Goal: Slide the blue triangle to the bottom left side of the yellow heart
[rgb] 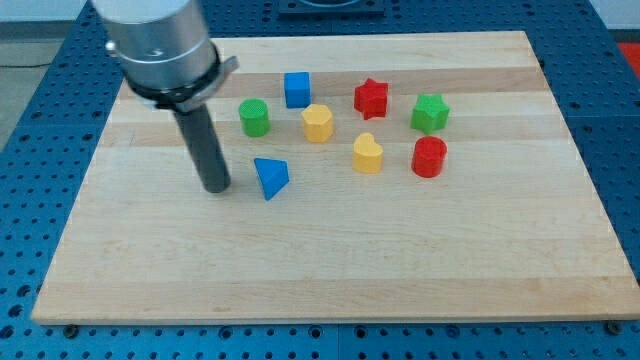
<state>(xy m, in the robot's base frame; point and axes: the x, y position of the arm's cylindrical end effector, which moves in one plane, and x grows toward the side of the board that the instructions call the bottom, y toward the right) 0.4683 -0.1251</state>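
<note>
Rod tip parked just left of the blue triangle, with the yellow heart off to the view's right

The wooden board [330,270] carries eight blocks, the arm's dark rod standing over its left part; the rod has no fingers to open or close, and its tip [217,188] rests just beside the blue triangle [271,178], on that block's left, about a tip's width apart. The yellow heart [367,153] lies to the right of the triangle and slightly higher, with a clear lane between them. The yellow hexagon [317,122], green cylinder [254,117] and blue cube [297,89] sit above that lane, out of the way. A good push would likely run straight rightward through the triangle's middle, so it does not spin off, stopping short and below the heart without nudging it
</note>
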